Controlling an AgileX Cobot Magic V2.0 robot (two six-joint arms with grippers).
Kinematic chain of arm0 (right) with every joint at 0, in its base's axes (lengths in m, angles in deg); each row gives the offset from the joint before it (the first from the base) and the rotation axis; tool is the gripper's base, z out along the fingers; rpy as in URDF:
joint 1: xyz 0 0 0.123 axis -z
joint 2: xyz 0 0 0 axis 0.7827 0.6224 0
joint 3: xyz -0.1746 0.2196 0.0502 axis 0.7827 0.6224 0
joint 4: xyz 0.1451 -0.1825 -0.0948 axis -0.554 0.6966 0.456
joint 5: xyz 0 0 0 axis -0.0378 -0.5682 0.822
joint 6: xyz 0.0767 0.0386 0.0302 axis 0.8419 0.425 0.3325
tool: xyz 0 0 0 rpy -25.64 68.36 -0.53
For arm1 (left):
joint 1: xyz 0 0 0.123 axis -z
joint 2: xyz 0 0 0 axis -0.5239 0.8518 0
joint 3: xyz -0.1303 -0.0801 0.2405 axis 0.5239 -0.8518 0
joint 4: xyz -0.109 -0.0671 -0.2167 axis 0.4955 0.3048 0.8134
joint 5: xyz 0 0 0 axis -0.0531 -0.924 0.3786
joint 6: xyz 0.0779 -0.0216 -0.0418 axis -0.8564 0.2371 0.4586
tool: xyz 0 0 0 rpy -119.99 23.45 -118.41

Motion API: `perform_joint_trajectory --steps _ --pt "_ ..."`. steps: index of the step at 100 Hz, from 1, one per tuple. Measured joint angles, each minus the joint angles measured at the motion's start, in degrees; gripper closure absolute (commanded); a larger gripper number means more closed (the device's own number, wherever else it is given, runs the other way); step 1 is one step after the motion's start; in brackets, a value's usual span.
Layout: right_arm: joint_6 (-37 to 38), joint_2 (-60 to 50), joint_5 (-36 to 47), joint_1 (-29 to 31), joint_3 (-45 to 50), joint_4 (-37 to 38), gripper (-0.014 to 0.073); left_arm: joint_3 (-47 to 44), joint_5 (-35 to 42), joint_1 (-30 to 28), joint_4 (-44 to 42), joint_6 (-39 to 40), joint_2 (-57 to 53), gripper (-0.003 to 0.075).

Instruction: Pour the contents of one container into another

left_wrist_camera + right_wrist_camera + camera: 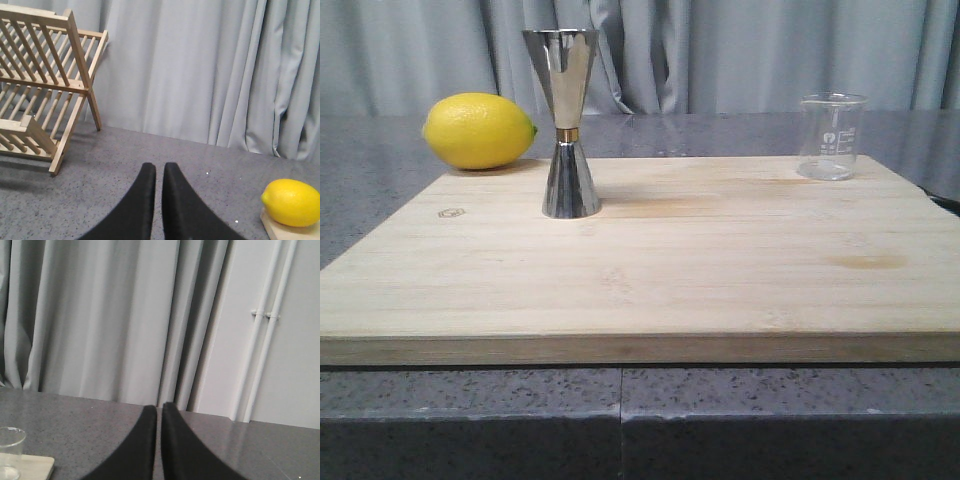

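Front view: beaker (831,136) stood right of jigger (563,122), well apart, awaiting pickup; both grippers' fingers (145,200) (145,440) were clenched, empty.

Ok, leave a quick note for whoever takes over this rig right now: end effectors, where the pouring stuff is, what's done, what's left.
Left end effector: shut, empty, hanging over the counter near the lemon.
Right end effector: shut, empty, near the beaker.
Beaker: upright on the board's far right corner, looks empty.
Jigger: upright at far left of the board.
Done: nothing.
Left: grasp the beaker, carry it to the jigger, pour.
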Motion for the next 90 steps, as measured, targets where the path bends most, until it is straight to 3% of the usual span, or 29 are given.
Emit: perform_joint_trajectory --steps 90 --pt "0.0 -0.1 0.1 0.0 2.2 0.0 0.0640 -2.0 0.0 0.0 0.0 0.0 0.0 0.0739"
